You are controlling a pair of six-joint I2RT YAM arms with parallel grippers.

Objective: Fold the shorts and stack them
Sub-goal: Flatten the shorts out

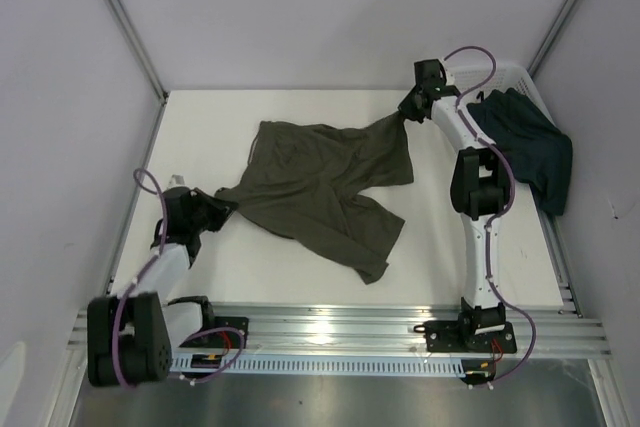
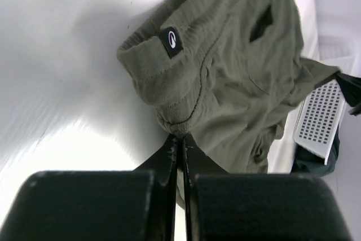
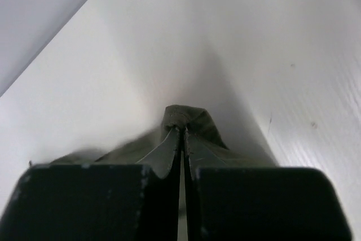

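White desk [image 1: 200, 132] was noted, enclosed by pale walls with metal rails at the corners.

At mid-desk the olive-green shorts [image 1: 320, 197] were seen spread out and stretched between the two arms, with one edge drawn toward the near left and one corner drawn toward the far right.

At the near-left edge of the cloth the left end effector [image 1: 226, 209] was found clenched on the olive-green shorts. In the left wrist view its fingers [image 2: 166, 161] were pressed together on a bunched fold beside the ribbed waistband, where a small black label [image 2: 171, 42] with a white mark was seen.

At the far-right corner the right end effector [image 1: 405, 112] was likewise found clenched on the olive-green shorts. In the right wrist view a small peak of olive cloth was pinched at the fingertips [image 3: 169, 150], with bare desk beyond.

The gripped ends were lifted clear of the desk.

Along the right edge the dark navy-teal shorts [image 1: 525, 142] were observed draped over the white mesh basket [image 1: 515, 75] and hanging over its near side — just beside the right arm, well apart from the left. A corner of that basket was also caught at the right of the left wrist view, past the olive cloth.
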